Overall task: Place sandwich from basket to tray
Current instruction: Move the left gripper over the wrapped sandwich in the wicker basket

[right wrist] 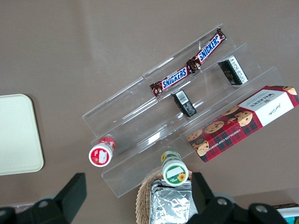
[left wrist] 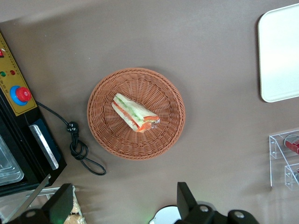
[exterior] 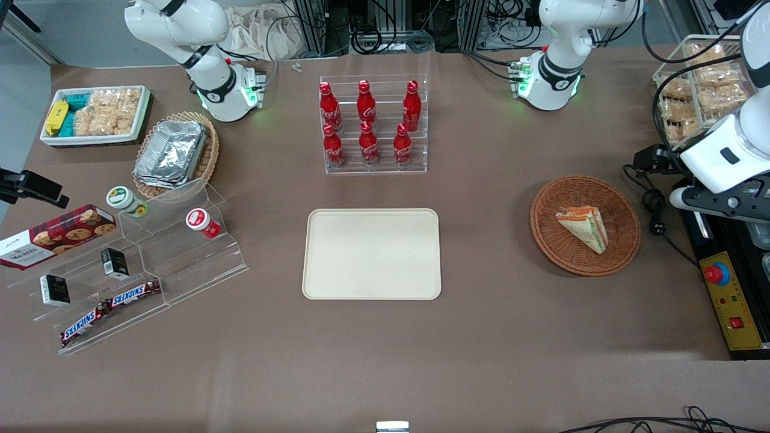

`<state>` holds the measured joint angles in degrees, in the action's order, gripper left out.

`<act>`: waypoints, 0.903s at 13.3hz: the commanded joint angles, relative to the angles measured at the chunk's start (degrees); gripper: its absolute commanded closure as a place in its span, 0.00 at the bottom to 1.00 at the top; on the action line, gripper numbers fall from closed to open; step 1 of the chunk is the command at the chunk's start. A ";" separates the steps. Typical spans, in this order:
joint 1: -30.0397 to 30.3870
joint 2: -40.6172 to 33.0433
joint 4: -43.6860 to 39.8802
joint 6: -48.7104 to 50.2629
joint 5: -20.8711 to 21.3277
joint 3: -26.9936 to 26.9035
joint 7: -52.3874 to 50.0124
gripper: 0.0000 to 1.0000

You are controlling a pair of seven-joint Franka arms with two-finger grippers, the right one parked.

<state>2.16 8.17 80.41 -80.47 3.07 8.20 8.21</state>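
The sandwich [exterior: 583, 228] is seen lying in the basket [exterior: 619, 255], untouched; the tray [exterior: 372, 254] is bare. The gripper [left wrist: 124, 207] is held open high above the basket, nothing grasped.

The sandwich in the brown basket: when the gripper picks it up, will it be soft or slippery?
The sandwich is a bread wedge with layered filling, so it probably squashes under a hard grip. It lies flat in the basket, so rolling seems unlikely. Any wrap might be slippery; I cannot confirm one. The open gripper hangs above, apart from the basket.
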 commanded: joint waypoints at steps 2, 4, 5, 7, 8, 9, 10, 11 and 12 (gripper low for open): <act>0.30 1.05 -0.87 1.10 -0.17 0.06 -0.56 0.00; 0.21 1.76 -1.14 0.93 0.44 0.23 -2.75 0.00; 0.30 2.11 -0.44 0.67 0.45 0.15 -7.98 0.00; 1.26 1.77 2.98 -3.00 -0.43 -0.11 -23.34 0.00; 1.53 0.98 6.39 -6.07 -0.52 -0.03 -26.02 0.00; 1.53 -0.77 10.51 -9.41 -0.52 -0.03 -27.44 0.00; 1.62 -3.31 15.60 -13.10 -0.52 -0.11 -29.89 0.00; 2.40 -5.68 19.65 -16.70 -1.56 -0.29 -35.31 0.00; 4.84 -6.75 22.56 -18.91 -3.75 -0.29 -40.06 0.00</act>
<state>3.78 8.00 93.56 -94.46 2.04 7.80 -24.71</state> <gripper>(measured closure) 0.000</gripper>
